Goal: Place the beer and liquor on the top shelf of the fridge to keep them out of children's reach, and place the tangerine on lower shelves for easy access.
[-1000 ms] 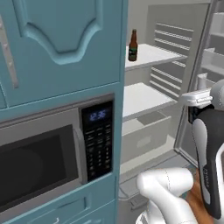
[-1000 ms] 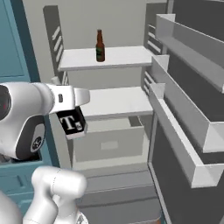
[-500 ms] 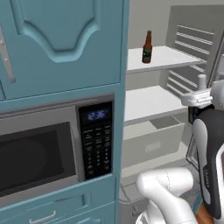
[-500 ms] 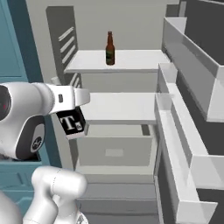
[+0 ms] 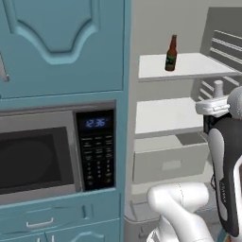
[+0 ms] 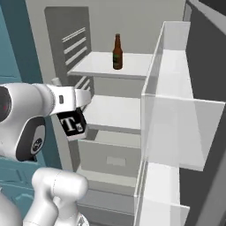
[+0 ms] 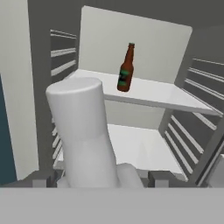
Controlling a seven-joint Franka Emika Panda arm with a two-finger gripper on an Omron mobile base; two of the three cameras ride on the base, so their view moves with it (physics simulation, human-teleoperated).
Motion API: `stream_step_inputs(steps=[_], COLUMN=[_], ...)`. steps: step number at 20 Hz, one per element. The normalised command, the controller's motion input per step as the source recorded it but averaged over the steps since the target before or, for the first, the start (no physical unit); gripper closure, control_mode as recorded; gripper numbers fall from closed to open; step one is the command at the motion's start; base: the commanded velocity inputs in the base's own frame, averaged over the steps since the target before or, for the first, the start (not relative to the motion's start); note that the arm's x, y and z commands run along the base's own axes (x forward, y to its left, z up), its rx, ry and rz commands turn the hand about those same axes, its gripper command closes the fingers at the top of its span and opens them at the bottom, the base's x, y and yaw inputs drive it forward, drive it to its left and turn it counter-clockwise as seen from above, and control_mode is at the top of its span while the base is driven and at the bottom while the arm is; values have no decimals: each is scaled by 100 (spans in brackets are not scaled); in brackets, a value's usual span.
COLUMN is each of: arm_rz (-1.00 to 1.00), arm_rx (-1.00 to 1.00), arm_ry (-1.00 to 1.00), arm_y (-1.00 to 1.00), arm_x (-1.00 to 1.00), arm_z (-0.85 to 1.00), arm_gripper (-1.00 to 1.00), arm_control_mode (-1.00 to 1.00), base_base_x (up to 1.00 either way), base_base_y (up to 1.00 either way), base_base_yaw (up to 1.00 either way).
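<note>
Base shifted since earlier frame; fridge [image 6: 132,26] now more centred. Beer [image 6: 117,52] upright on top shelf [image 6: 132,66]. Gripper [image 7: 99,180] clamped on liquor [image 7: 85,131], neck up. Lift clear of shelf edge, set down at beer's 3 o'clock, keep upright, no nudging.

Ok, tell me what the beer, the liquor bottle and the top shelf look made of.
beer: dark brown glass, glossy, with paper-like labels.
liquor: apparently opaque, whitish material; pale neck and cap in the hand view, black label, held in the gripper.
top shelf: flat matte white slab, probably plastic; rendering leaves that open.
</note>
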Motion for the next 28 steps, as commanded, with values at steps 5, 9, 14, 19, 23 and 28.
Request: stream_step_inputs(steps=[5,9,14,19,23,28], arm_rz=[0,0,0,-9,-32,-31], arm_rx=[0,0,0,0,0,0], arm_ry=[0,0,0,-12,-16,-7], arm_y=[0,0,0,0,-3,-27], arm_x=[0,0,0,18,20,32], arm_z=[0,0,0,0,6,30], arm_gripper=[100,100,100,100,100,100], arm_control_mode=[100,100,100,-100,-100,-100], base_base_x=[30,24,21,0,0,0], base_base_y=[-40,-42,-21,0,0,0], base_base_yaw=[33,32,21,0,0,0])
